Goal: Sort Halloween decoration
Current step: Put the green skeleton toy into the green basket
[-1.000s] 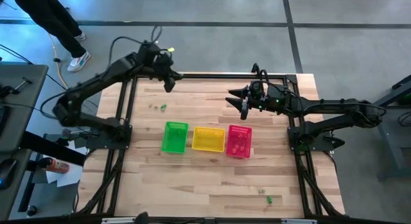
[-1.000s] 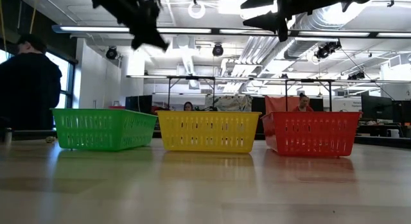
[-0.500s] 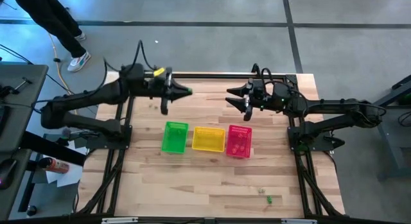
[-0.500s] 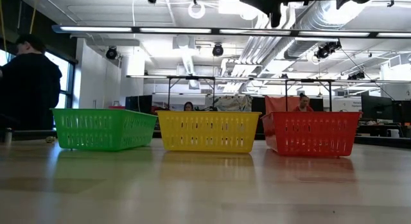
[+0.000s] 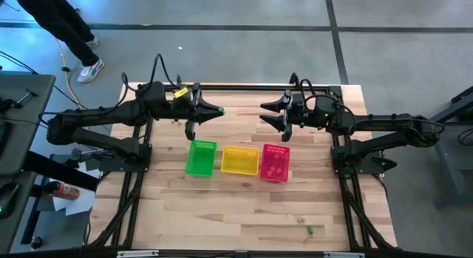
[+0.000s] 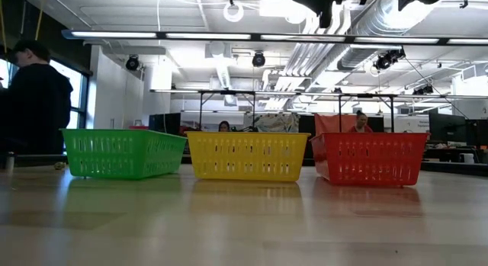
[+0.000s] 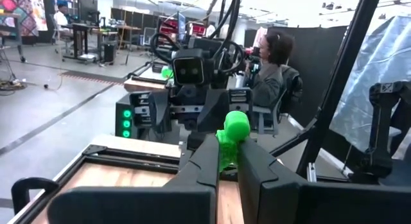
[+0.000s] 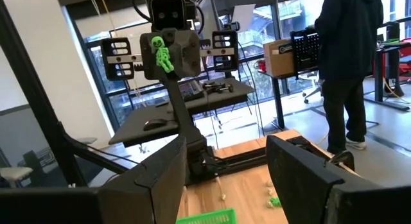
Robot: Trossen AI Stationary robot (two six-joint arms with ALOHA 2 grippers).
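Your wooden table [image 5: 244,199] sits in an open workshop, with a person in dark clothes standing off to one side [image 6: 34,106]. Across its middle you have three baskets in a row: green basket [image 5: 201,157], yellow basket [image 5: 239,160] and pink basket [image 5: 275,162]. Your left gripper [image 5: 216,110] hangs in the air above the far part of the table, beyond the green basket, clamped tight on a green skeleton trinket [image 7: 231,142] that sticks up between its fingers. Your right gripper [image 5: 267,114] faces it from the other side, raised beyond the pink basket, fingers spread wide and empty. You also have a green trinket [image 5: 306,228] lying loose near the table's front edge, well apart from the baskets.
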